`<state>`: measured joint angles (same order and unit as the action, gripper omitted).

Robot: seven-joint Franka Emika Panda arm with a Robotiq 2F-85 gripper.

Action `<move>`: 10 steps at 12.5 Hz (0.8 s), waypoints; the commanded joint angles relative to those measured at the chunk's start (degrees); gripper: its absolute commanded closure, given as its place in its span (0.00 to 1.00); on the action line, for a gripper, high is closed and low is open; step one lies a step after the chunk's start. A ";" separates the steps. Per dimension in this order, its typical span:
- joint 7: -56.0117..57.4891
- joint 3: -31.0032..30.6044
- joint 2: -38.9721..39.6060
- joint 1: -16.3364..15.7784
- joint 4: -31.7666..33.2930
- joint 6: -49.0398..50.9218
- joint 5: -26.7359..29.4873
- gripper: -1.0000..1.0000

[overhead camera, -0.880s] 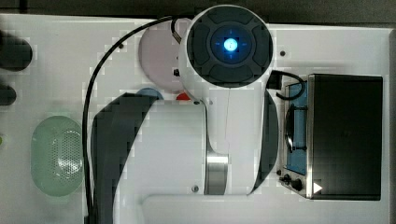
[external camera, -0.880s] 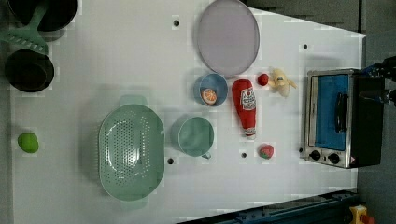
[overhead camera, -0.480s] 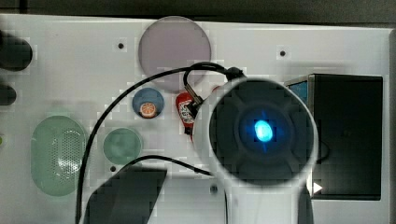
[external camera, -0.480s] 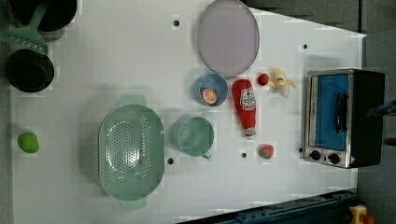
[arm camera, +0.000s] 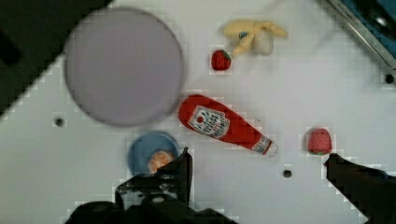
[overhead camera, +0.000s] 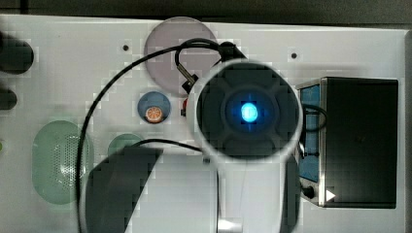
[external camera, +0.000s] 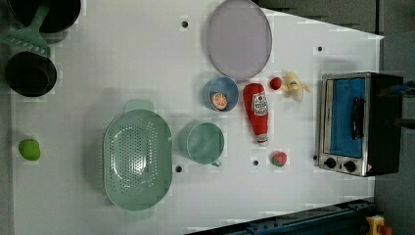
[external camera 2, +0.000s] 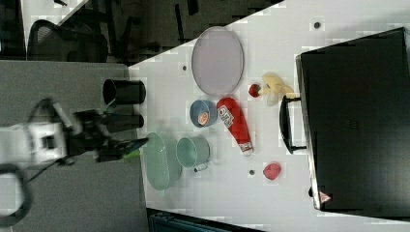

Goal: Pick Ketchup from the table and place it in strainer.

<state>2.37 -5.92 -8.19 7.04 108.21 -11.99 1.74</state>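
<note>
- The strainer (external camera: pixel 137 161) sits empty in the left view's left, with the green cup (external camera: pixel 205 143) between it and the Ketchup (external camera: pixel 258 112). You'll likely need to lift high enough to carry the bottle over that cup.
- The Ketchup lies flat on the table, label up, beside the blue bowl (external camera: pixel 211 88) and just below the plate (external camera: pixel 238 38) in the left view. It has not been picked up yet.
- The gripper (arm camera: pixel 258 158) has its fingers spread wide with nothing between them. I'd turn the wrist so the jaws straddle the bottle's thick body across its width, not along its length.
- Descend clear of the strawberry piece (arm camera: pixel 319 141) near the cap end, so you don't nudge it.
- In the top view the arm (overhead camera: pixel 248 111) covers most of the bottle. The left view shows the bottle whole, along with its path to the strainer.
- The wrist view shows how the fingers line up with the Ketchup (arm camera: pixel 219 123). The right view shows the gripper (external camera 2: pixel 128 145) from the side, hanging well apart from the bottle.
</note>
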 commanded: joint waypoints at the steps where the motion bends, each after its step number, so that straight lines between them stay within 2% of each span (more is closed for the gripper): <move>1: 12.45 -1.57 5.88 0.46 4.85 -2.64 0.04 0.00; 6: 32.27 -2.95 11.36 0.26 10.96 -15.77 0.02 0.00; 10: 43.85 -3.55 16.32 0.24 15.98 -26.04 0.02 0.00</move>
<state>38.33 -8.95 7.15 7.04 125.00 -36.76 1.84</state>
